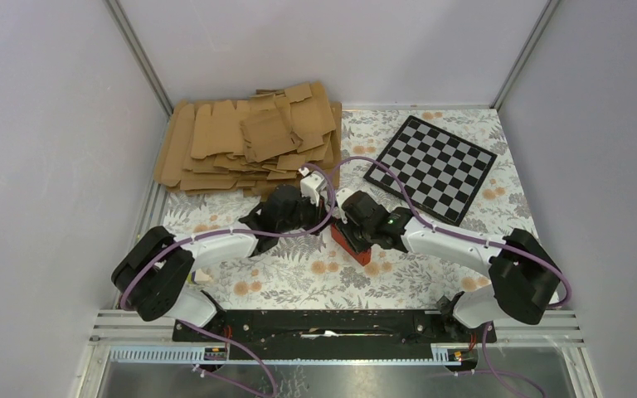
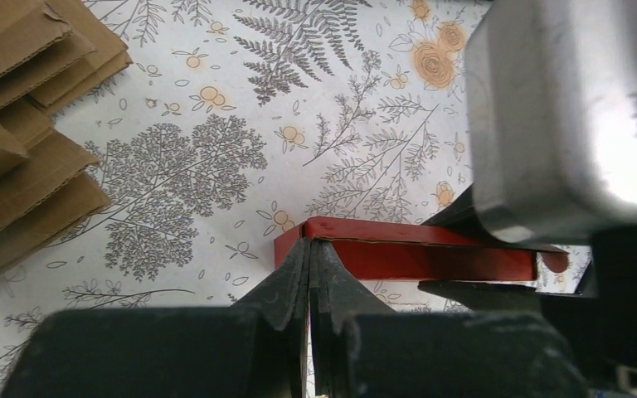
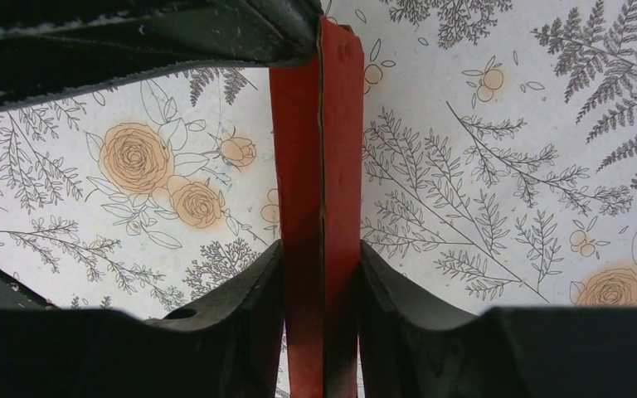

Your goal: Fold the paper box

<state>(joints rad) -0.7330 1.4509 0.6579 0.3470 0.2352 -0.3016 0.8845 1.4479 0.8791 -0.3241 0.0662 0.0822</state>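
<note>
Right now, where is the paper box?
Mid-table in the top view, the paper box is gripped by left claw and right claw, nearer than the cardboard blanks.

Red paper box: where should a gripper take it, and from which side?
Clamp the two long side faces near one end, coming in along its length. The paper box is a narrow, flattened slab, so those parallel faces fit between fingers, as the right gripper grips it.

The bright red paper box (image 3: 303,207) is thin, smooth card, mostly matt (faint sheen where lit). The brown cardboard blanks (image 1: 249,141) look corrugated and dull.
</note>
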